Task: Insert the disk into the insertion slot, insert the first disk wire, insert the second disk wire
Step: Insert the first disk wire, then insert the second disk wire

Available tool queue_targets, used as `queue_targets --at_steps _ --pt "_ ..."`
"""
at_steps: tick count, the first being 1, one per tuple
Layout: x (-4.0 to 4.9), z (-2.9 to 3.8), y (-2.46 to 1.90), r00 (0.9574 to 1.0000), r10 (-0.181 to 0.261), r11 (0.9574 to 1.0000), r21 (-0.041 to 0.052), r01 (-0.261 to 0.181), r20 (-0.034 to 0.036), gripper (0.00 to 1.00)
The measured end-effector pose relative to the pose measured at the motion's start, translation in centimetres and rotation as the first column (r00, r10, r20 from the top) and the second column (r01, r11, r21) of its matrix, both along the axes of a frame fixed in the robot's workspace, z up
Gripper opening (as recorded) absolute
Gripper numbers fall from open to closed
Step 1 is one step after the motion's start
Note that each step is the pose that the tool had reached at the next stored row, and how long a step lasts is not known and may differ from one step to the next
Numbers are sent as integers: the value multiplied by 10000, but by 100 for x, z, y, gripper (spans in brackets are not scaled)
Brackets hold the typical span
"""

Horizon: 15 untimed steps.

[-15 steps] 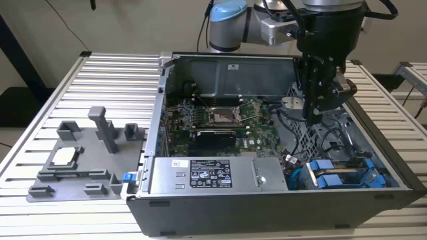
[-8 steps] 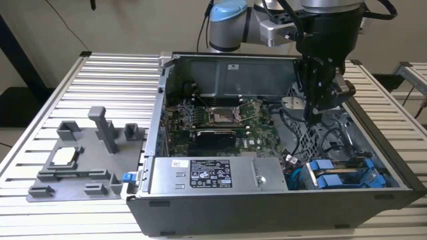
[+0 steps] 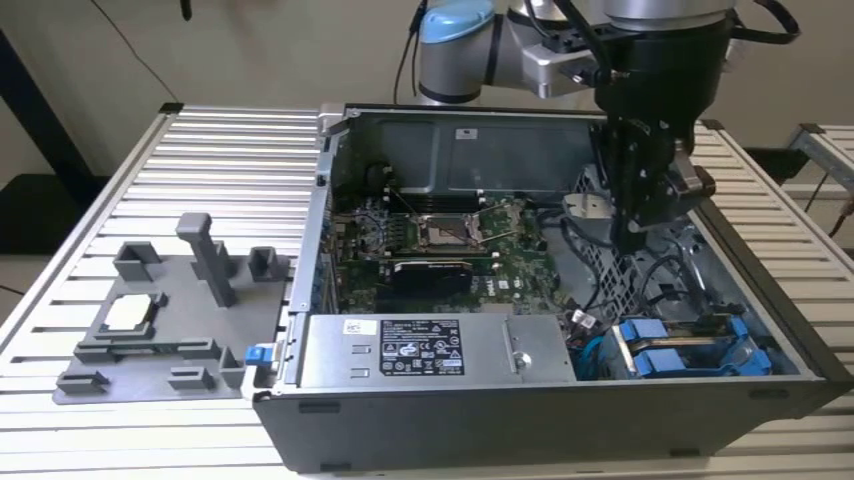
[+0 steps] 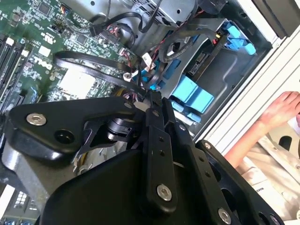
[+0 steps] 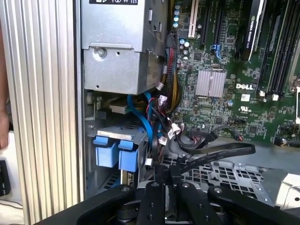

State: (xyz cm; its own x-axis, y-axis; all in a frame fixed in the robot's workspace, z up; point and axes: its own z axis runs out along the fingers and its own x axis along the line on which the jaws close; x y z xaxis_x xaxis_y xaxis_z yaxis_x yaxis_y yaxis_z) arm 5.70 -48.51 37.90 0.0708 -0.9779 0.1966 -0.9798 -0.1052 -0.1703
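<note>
The exterior view takes in the whole open computer case [image 3: 534, 420] and a grey tray [image 3: 147, 340] beside it. The second wrist view catches a person's hand [image 4: 281, 110] outside the case. The gripper [image 4: 154, 99] hangs over black wires [image 5: 220, 152], its fingers nearly closed. It is hard to tell if a wire is pinched. The disk [image 5: 107, 151] sits in the insertion slot [image 5: 117, 133] with its blue end out and its silver top hidden.

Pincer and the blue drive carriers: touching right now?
Apart. The exterior view shows a plain gap between the pincer and the blue drive carriers.
</note>
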Motion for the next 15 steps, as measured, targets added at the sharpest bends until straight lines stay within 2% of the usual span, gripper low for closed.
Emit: queue_targets --at_steps 5,15 --pt "34 -4 -111 10000 0 10000 0 0 -1 16" --pt "179 -7 -349 10000 0 10000 11 0 -18 16"
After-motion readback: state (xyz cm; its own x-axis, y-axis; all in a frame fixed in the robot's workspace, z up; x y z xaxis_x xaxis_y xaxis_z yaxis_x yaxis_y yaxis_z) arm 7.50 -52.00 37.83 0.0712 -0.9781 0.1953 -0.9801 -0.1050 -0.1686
